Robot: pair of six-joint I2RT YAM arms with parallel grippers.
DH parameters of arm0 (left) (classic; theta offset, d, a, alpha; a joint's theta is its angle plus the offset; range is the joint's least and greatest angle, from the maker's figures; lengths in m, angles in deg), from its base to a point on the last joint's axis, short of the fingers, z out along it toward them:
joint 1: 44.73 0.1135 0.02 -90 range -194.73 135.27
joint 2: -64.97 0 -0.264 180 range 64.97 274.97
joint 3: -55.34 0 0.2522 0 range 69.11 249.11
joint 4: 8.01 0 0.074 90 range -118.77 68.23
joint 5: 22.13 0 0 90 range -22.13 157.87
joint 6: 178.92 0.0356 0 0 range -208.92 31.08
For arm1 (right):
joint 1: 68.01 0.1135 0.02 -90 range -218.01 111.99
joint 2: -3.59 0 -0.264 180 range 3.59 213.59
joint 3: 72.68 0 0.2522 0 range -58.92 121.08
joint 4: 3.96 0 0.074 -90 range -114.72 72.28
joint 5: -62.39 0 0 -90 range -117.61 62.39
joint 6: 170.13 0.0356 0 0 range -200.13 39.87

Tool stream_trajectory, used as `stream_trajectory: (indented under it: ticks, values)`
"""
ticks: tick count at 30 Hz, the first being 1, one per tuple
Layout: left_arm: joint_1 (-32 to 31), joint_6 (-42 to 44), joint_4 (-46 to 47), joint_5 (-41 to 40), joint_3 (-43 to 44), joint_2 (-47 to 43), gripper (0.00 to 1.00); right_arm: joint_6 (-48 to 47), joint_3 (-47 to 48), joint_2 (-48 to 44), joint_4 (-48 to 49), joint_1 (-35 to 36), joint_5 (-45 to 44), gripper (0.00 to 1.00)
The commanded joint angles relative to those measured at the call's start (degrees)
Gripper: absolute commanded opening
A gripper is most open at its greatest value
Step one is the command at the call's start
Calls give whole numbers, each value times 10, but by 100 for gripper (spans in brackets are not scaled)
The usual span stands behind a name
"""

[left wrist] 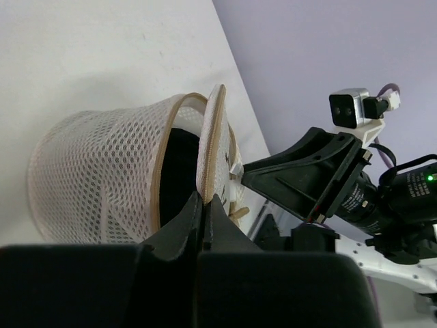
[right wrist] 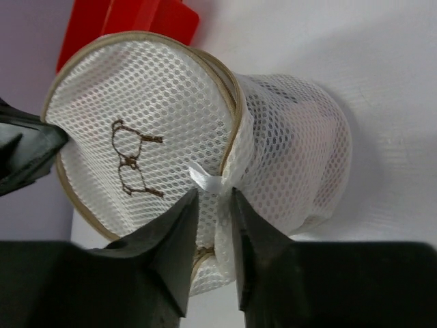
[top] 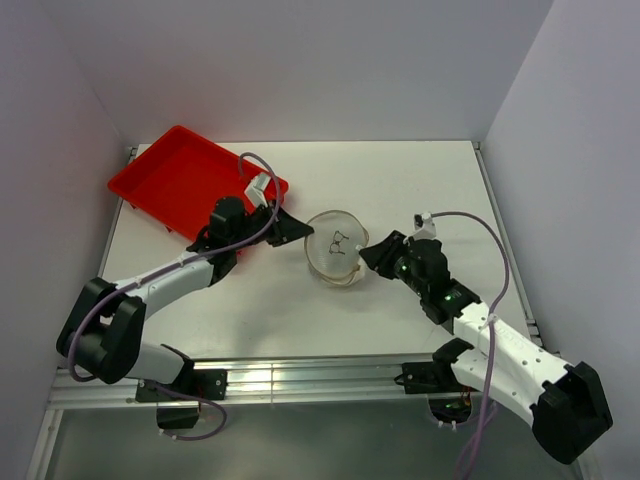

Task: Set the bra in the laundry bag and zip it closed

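The laundry bag (top: 335, 250) stands on its end mid-table, its flat face with the glasses mark turned up. My left gripper (top: 303, 234) is shut on the tan zip rim of the bag's lid (left wrist: 213, 147); in the left wrist view (left wrist: 205, 199) the lid stands ajar with a dark gap behind it. My right gripper (top: 367, 256) is opening at the bag's opposite side. In the right wrist view (right wrist: 215, 198) its jaws stand apart around bunched mesh by a small white tab (right wrist: 205, 176). The bra does not show plainly; only grey shadow shows through the mesh (right wrist: 290, 137).
A red plastic tray (top: 190, 178) sits at the back left, just behind my left arm. The right arm's gripper body and camera (left wrist: 328, 171) show close beyond the bag in the left wrist view. Walls close in the table on three sides.
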Motion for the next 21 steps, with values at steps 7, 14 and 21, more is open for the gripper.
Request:
stream_trajectory:
  ticks: [7,14,21]
  values:
    - [29,-113,142,121,-9,6,0,-91,65,-50,-43,-4,-55,61]
    - [29,-149,172,141,-18,0,0,-152,122,2,-43,-11,-66,55]
    - [29,-177,192,144,-28,-6,0,-157,155,62,-28,-64,30,57]
